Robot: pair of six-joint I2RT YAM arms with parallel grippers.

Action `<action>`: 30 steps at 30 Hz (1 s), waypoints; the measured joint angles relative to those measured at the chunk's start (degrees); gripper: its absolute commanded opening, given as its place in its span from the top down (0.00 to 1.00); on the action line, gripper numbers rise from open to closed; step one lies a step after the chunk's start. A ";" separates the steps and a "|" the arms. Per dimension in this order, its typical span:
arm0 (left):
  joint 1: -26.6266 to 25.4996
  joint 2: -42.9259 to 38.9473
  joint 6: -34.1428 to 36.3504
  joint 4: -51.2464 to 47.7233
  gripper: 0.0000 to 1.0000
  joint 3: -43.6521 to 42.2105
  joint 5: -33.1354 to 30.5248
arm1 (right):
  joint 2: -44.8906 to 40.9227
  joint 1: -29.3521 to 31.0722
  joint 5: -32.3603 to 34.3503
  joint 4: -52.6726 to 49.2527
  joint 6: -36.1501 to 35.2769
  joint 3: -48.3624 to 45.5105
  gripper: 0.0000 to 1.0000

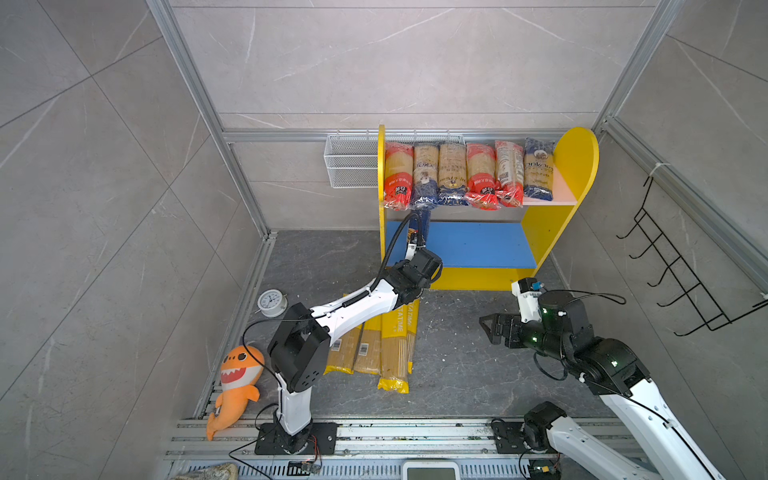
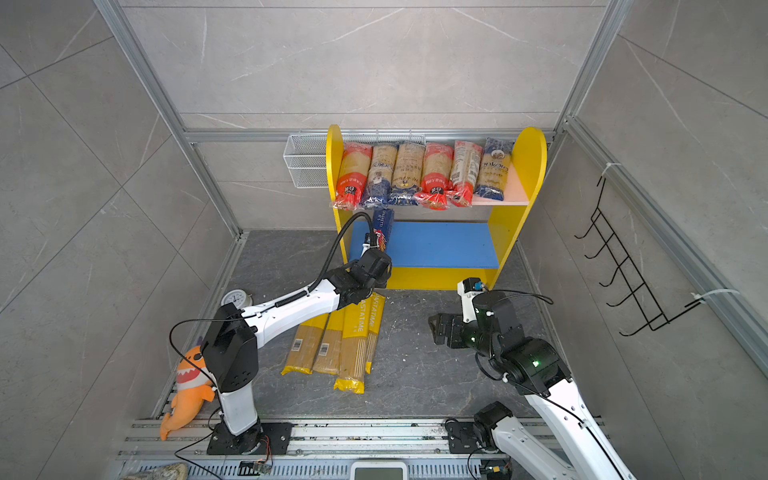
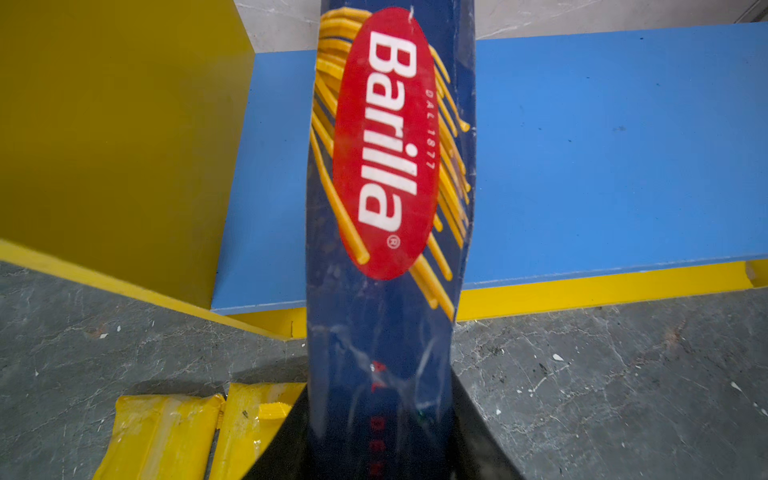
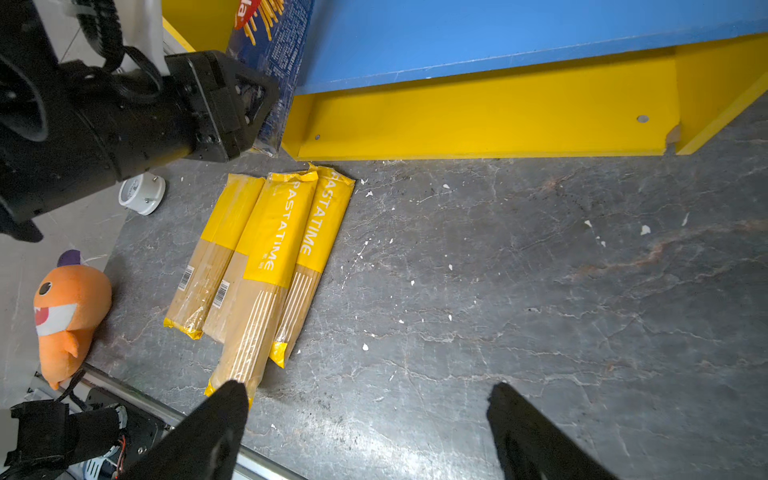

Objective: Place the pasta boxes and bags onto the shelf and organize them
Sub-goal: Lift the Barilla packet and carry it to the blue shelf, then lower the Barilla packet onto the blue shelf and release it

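a robot lab cell: aluminium framing (image 1: 291,136), grey panel walls (image 1: 395,62), arms (image 1: 353,305) bolted to rails (image 1: 415,434).

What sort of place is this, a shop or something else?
Most likely a robot test cell, not a shop: aluminium framing, left arm and right arm bolted to a rail, and a small shelf holding pasta packs.

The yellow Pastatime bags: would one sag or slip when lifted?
Probably fairly stiff: the yellow Pastatime bags hold straight, packed spaghetti. The glossy film may slip. Long and narrow, one may tilt if gripped off-centre.
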 measured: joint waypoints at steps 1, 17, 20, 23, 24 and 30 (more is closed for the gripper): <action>0.33 0.42 0.00 -0.02 1.00 0.31 -0.11 | 0.07 0.00 0.15 -0.02 -0.09 0.11 0.06; 4.46 2.01 0.07 -1.05 0.54 1.64 0.98 | 2.82 0.00 0.52 0.04 -0.37 0.63 0.05; 4.44 2.05 0.61 -0.55 0.35 2.01 0.96 | 3.13 0.00 0.57 0.04 -0.35 0.76 0.05; 4.46 2.05 0.90 1.31 0.30 3.30 0.70 | 3.45 0.00 0.57 0.02 -0.35 1.09 0.05; 4.46 2.03 1.01 2.14 0.30 3.69 0.63 | 3.67 0.00 0.59 0.00 -0.35 1.38 0.05; 4.44 1.92 1.03 3.93 0.30 3.80 1.07 | 4.17 0.00 0.98 0.02 -0.35 2.95 0.05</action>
